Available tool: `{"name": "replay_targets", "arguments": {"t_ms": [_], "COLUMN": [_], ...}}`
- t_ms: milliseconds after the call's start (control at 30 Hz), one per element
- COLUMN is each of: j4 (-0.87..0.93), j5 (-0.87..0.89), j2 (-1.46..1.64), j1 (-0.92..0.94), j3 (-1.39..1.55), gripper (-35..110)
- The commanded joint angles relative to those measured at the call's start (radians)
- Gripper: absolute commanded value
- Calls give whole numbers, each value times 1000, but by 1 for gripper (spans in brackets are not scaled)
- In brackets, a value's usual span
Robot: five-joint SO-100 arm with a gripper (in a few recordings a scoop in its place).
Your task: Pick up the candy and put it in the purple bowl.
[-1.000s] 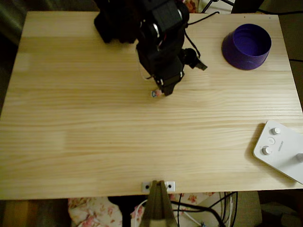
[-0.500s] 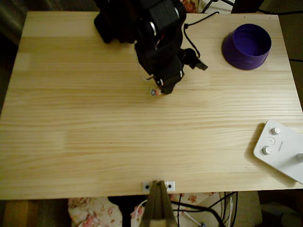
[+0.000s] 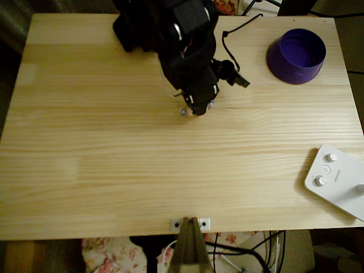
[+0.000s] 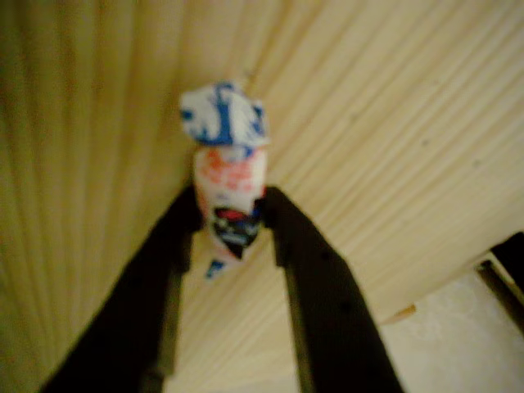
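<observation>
The candy is a small pinkish-white wrapped sweet with blue twisted ends, pinched between the two black fingers of my gripper in the wrist view. From overhead, the black arm covers most of it; one end of the candy pokes out left of the gripper, near the middle of the table's far half. Whether it touches the wood I cannot tell. The purple bowl stands upright and holds nothing at the far right corner, well apart from the gripper.
A white device with knobs lies at the right edge, near the front. A black cable loops between the arm and the bowl. A small metal bracket sits at the front edge. Bare wood spreads left and front.
The arm has shifted slightly left and back. A bluish end of the candy now shows at the right side of the gripper tip.
</observation>
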Motion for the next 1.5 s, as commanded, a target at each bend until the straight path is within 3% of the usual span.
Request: {"name": "replay_targets", "arguments": {"t_ms": [0, 400, 900, 1467], "j4": [2, 100, 365, 637], "j5": [-5, 103, 268, 526], "j2": [58, 158, 276, 350], "j1": [-5, -2, -29, -253], "j3": [8, -12, -127, -339], "gripper": [2, 2, 2, 2]}}
